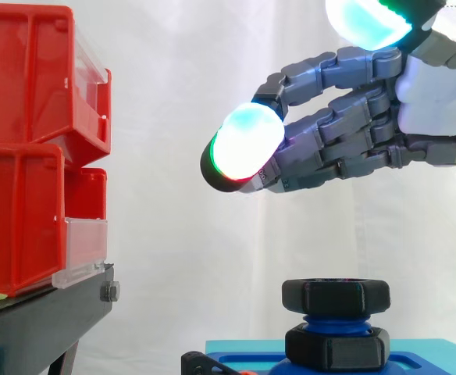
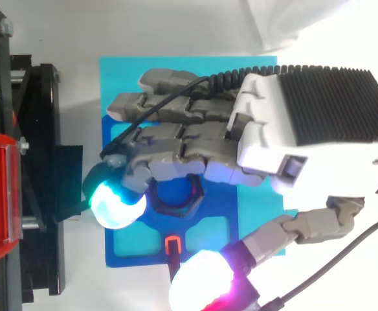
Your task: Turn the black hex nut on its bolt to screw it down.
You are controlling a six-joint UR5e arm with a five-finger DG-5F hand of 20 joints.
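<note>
1. Above the blue bolt [image 1: 333, 322], the hand [image 1: 435, 94] hangs well clear of the black nut [image 1: 336, 296], with open air between them in the side view
2. Its fingers are stretched out and loosely spread, and the thumb [image 1: 366, 19] is lifted apart from them, so the hand is wide and holds nothing
3. The nut sits level at the top of the bolt, and bare thread shows below it down to a second black nut [image 1: 336, 348] at the foot
4. The bolt stands upright on a blue plate [image 2: 121, 78], most likely so that it stays put while the nut is twisted
5. From above, the fingers reach across the plate and partly cover the nut. One glowing fingertip [image 2: 116, 204] lies to one side of it and the thumb pad to the other, which looks like a line-up for straddling it
6. The turning seems not yet begun; the hand would need to come down and close on the nut's flat sides
7. Red bins [image 1: 25, 141] on a black stand [image 1: 40, 320] sit off to the side, apart from the work
</note>
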